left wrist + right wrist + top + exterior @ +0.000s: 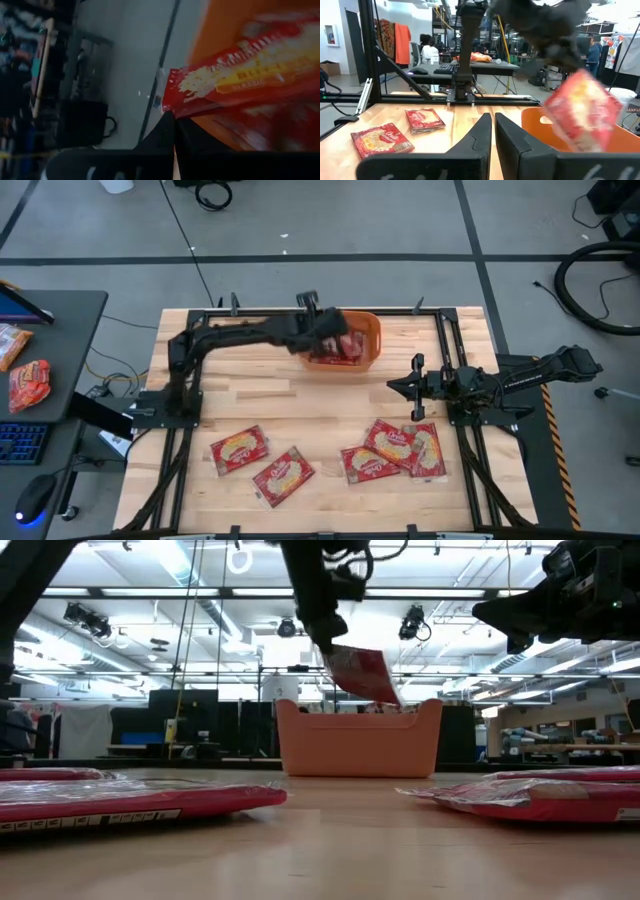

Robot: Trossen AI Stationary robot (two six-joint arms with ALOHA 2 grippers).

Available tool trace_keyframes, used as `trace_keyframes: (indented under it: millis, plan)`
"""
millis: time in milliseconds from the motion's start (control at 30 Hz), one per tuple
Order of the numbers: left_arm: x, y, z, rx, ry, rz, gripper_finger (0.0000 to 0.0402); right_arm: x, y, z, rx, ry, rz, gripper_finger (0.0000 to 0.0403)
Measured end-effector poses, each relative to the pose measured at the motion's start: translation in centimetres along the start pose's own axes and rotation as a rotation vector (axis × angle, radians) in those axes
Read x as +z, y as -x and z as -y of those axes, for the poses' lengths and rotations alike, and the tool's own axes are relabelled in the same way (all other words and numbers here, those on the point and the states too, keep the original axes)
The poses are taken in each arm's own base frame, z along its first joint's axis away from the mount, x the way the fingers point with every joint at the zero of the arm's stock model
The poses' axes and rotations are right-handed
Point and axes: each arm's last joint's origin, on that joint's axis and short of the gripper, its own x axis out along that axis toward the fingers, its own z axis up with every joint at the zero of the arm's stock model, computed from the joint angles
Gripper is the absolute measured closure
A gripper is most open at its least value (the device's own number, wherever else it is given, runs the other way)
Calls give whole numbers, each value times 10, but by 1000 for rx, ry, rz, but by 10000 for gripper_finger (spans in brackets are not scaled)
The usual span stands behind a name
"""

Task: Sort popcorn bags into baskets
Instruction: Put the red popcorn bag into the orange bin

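My left gripper [327,332] hovers over the orange tub [372,330] at the table's far edge, shut on a red popcorn packet [360,674] that hangs tilted above the tub [360,740]. More red packets lie inside the tub [350,350]. Several packets lie flat on the near half of the table: two on the left [238,448] [283,476] and an overlapping cluster on the right [395,448]. My right gripper [397,387] waits, shut, above the table's right middle, holding nothing [493,131]. My left gripper pinches the packet between its two fingers at a corner of its edge [172,111]. It comes from above, slanting down. The packet [240,75] is lifted clear and hangs slanting below the fingers, over the tub's opening.
A side desk left of the table carries two more packets [28,383] [8,343], a keyboard and a mouse. Black frame rails run along the table's edges [440,340]. Bare wood lies between the tub and the packets on the near side.
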Motion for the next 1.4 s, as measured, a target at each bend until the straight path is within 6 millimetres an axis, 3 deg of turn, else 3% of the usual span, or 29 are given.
trace_keyframes:
  millis: [67, 167, 333, 533, 633, 733, 833, 933, 1167, 1300, 1400]
  plan:
    - [-4, -19, -2, -11, 44, -35, 400, 0, 0, 0, 0, 0, -2, 376]
    - [-9, -41, 11, -67, 101, -88, 400, -1, 0, 0, 1, 7, -9, 376]
    - [-12, -43, 46, -123, 98, -156, 369, -1, 0, 0, -3, 10, -10, 376]
    - [-12, -27, 66, -158, 25, -167, 277, -1, 0, 0, -2, 9, -9, 376]
    - [-8, -8, 74, -219, -20, -143, 240, -1, 0, 0, -2, 6, -10, 376]
    - [-4, 20, 79, -422, -43, -116, 221, -1, 0, 0, -2, 7, -11, 376]
    - [-2, 46, 98, -691, -63, -93, 216, -1, 0, 0, -1, 9, -15, 376]
    - [-4, 72, 121, -817, -11, -124, 215, -2, 0, 0, -1, 9, -18, 376]
    - [-26, 128, 173, -851, 17, -224, 214, -2, 0, 0, 0, 3, -18, 376]
    - [-48, 163, 192, -811, 10, -335, 214, -2, 0, 0, 0, 3, -19, 376]
    - [-70, 186, 199, -683, 39, -456, 214, -2, 0, 0, 1, 3, -19, 376]
